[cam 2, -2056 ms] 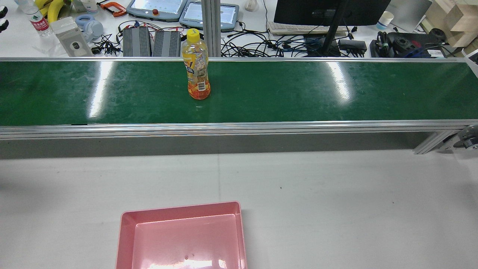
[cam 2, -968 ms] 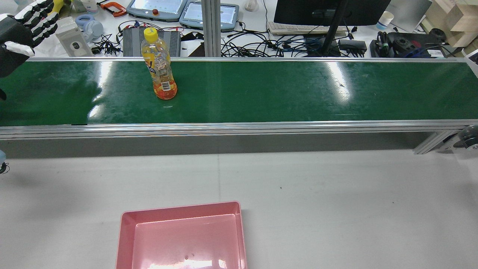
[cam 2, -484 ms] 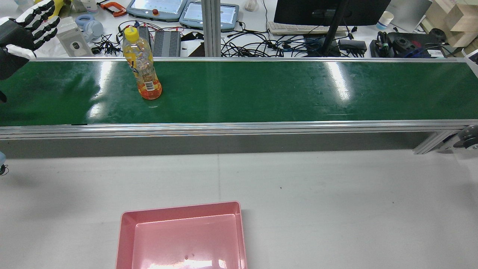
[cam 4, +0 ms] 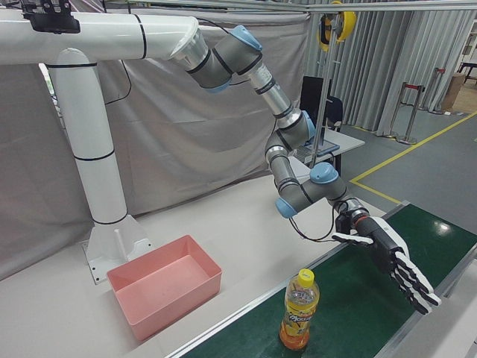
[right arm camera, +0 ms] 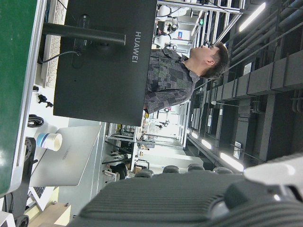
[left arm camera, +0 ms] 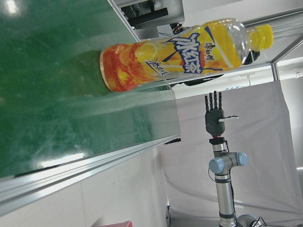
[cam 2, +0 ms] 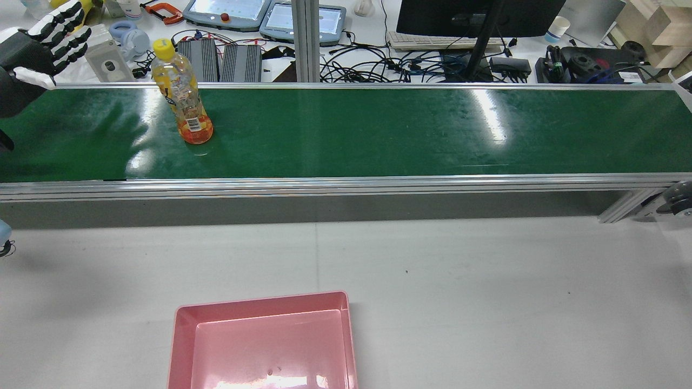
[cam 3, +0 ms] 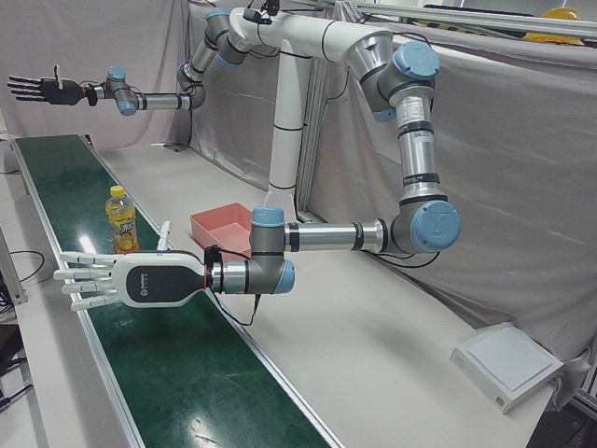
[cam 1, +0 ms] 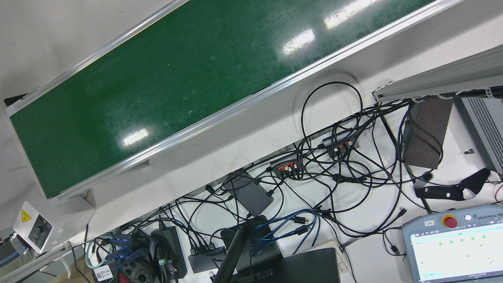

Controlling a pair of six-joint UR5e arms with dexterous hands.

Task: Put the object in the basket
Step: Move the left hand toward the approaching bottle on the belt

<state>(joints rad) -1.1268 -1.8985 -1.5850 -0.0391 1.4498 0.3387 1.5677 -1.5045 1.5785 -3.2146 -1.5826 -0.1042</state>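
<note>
We risk tipping the tall, narrow bottle [cam 2: 182, 96] if our left hand [cam 2: 38, 46], fingers spread and holding nothing, meets it high on the green belt [cam 2: 378, 129], far from the pink basket [cam 2: 263, 346]. It stands upright at the belt's left, clear with orange drink, yellow cap; our right hand [cam 3: 39, 89] is splayed too.

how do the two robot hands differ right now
The left hand hovers over the green belt, near the orange bottle. The right hand is held high at the belt's far end, away from the bottle. The left hand's back looks white, the right hand's palm dark. Both are open with fingers spread, holding nothing.
</note>
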